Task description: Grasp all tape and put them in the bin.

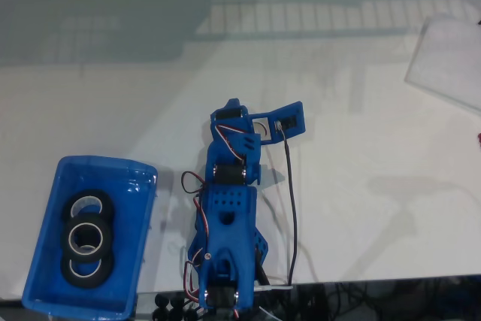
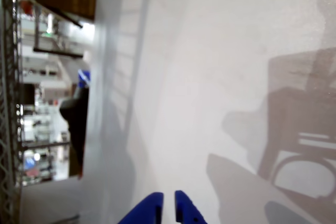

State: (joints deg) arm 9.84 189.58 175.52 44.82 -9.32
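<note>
So all three rolls of tape [image 1: 88, 239] are sitting inside the bin [image 1: 45, 291], which is parked near the bench's [image 1: 361, 148] front-left corner as the fixed view shows it. The rolls overlap each other in a line running along the bin's long axis, lying flat-ish and leaning on one another, which is what you'd expect from things let go from above rather than set down neatly. They sit around the middle of the bin, so the low walls fence them in on every side.

The arm [image 1: 228, 238] is folded back on itself near the bench's front edge, just beside the bin but not over it. The hand [image 2: 168, 208] points out over bare bench in the wrist view, with its two blue tips nearly touching and only a thin slit between them, and nothing pinched there.

Judging by that, the job looks done: nothing left to grab on the bench, and the arm looks tucked into a resting pose.
</note>
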